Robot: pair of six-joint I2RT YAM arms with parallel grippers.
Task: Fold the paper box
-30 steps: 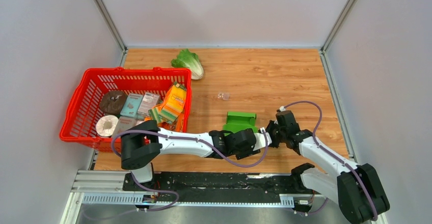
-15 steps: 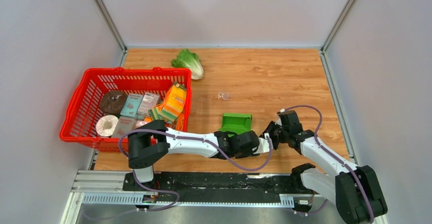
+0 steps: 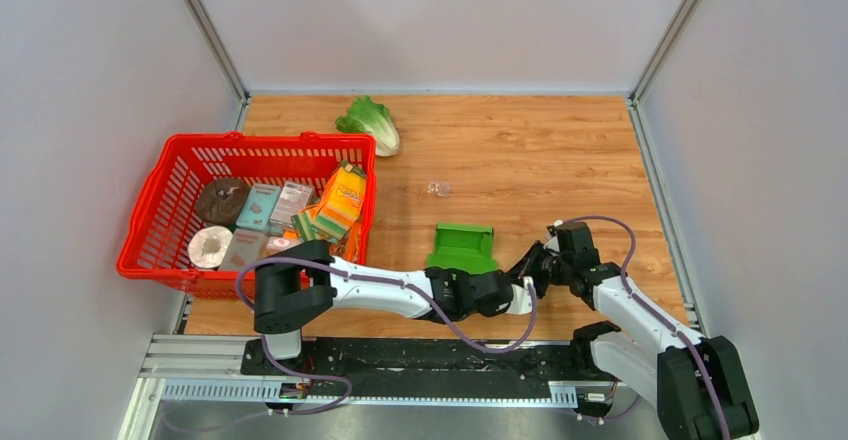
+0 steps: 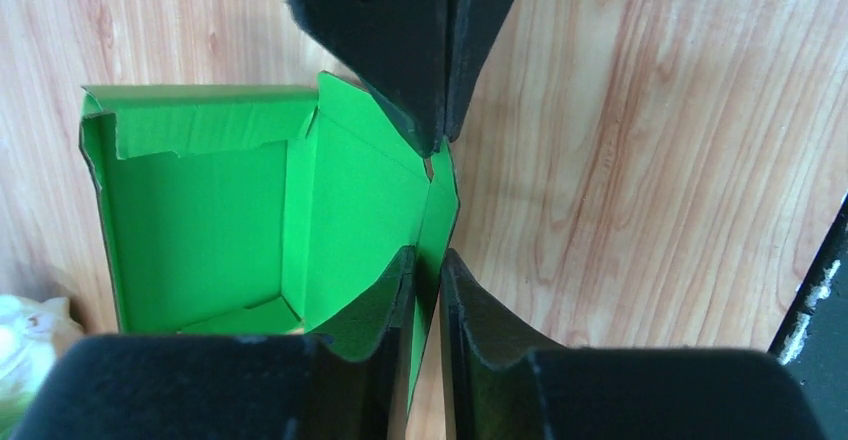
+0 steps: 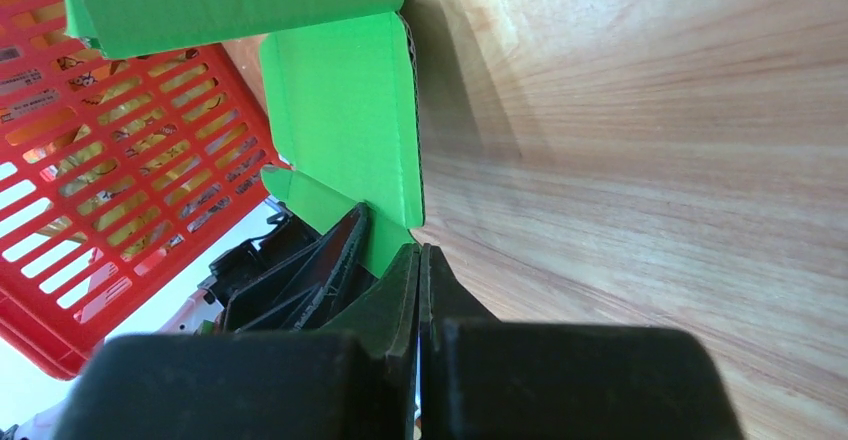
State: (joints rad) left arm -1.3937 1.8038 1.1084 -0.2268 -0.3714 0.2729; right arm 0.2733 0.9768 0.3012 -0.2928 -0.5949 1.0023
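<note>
The green paper box (image 3: 462, 247) lies partly folded on the wooden table, its open inside facing up (image 4: 200, 210). A flap stands up at its near edge (image 5: 345, 110). My left gripper (image 3: 508, 278) reaches in from the near side. Its jaws (image 4: 428, 260) are drawn in narrowly on the lower edge of that flap. My right gripper (image 3: 524, 264) comes from the right with its fingers (image 4: 400, 40) pressed together. Its tips (image 5: 420, 250) pinch the other end of the same flap.
A red basket (image 3: 160, 210) with several packaged goods stands at the left, close to the box (image 5: 120, 190). A lettuce (image 3: 370, 120) lies at the back. A small clear object (image 3: 437, 188) sits beyond the box. Grey walls enclose three sides.
My right gripper moved slightly toward the near edge, and the box slid a little left and turned slightly. My left jaws narrowed from wide open onto the flap. The right stayed shut.
</note>
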